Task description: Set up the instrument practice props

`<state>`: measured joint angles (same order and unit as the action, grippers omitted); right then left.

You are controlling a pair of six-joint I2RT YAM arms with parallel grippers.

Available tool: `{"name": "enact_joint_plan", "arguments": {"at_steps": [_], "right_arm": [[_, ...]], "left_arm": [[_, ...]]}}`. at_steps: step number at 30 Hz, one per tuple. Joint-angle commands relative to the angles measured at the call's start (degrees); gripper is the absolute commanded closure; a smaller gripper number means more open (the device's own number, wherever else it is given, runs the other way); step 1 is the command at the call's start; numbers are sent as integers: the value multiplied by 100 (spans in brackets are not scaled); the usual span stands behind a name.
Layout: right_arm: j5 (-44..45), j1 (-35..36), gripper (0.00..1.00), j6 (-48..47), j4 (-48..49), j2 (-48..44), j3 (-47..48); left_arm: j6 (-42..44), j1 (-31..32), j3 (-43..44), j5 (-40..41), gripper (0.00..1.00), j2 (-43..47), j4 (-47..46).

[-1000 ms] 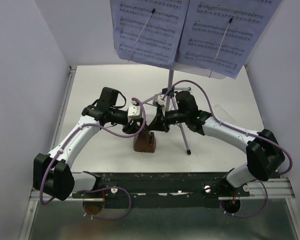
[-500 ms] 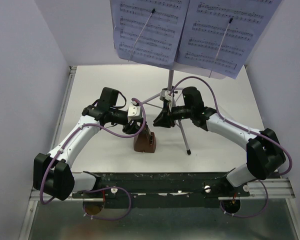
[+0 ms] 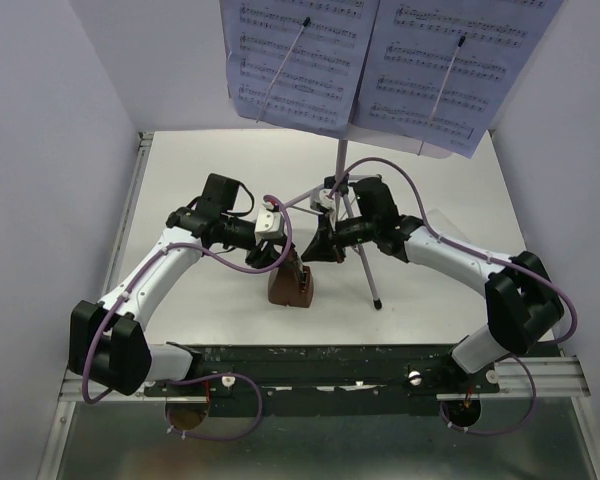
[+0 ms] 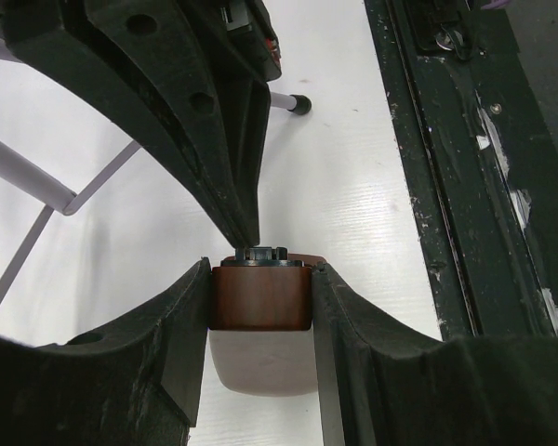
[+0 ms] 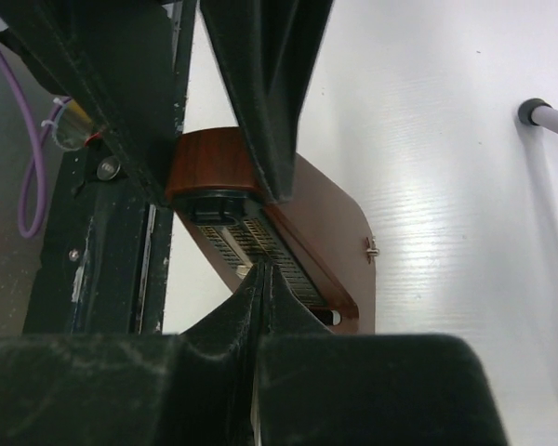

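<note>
The small brown metronome point(image 3: 291, 284) stands on the white table in front of the tripod. My left gripper point(image 3: 276, 254) is shut on its narrow top, one finger on each side point(image 4: 260, 279). My right gripper point(image 3: 316, 250) comes in from the right with its fingertips pressed together on the thin pale pendulum rod on the metronome's scaled face point(image 5: 260, 271). The metronome also shows in the left wrist view point(image 4: 260, 303) and the right wrist view point(image 5: 327, 232). The lilac music stand point(image 3: 435, 150) rises behind on its pole point(image 3: 342, 165) and carries two lavender sheet-music pages point(image 3: 300, 60).
A tripod leg point(image 3: 368, 272) runs down just right of the metronome, its foot point(image 5: 537, 111) close to my right wrist. Other thin legs point(image 4: 28, 177) cross behind the left gripper. The black base rail point(image 3: 330, 362) lies along the near edge. Lilac walls close both sides.
My right gripper drew back a little from the metronome half a second ago and is now back against its face. The left gripper and the metronome have stayed put.
</note>
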<state>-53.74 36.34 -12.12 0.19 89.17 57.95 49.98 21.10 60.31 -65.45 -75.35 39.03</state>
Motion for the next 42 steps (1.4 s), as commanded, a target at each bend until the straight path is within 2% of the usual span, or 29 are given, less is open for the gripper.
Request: {"name": "enact_joint_plan", "arguments": {"at_steps": [1,5,10,20,25,30,36,39,42], "right_arm": [[-374,66,94,-499,-596,83,269],[-383,66,95,-931,-1151,84,445],[-339,66,96,-1047,-1328,127,497],[-6,321,96,-327,-740,382,480],[197,409,95,86,-125,286,287],[1030,383,96,201,-256,163,322],[1919,278,89,386,-142,14,243],[1832,233,83,325,-89,-83,181],[1262,225,76,88,-176,-119,181]], "left_arm": [[-23,25,-134,-47,59,-208,773],[-5,26,-160,-29,59,-208,765],[-23,25,-152,-29,59,-199,764],[-32,43,-204,-99,59,-225,720],[-58,52,-213,-126,59,-252,712],[-58,43,-239,-91,59,-217,729],[-67,43,-283,-47,59,-138,720],[-93,43,-319,-47,59,-94,668],[-85,52,-319,-47,59,-94,677]]}}
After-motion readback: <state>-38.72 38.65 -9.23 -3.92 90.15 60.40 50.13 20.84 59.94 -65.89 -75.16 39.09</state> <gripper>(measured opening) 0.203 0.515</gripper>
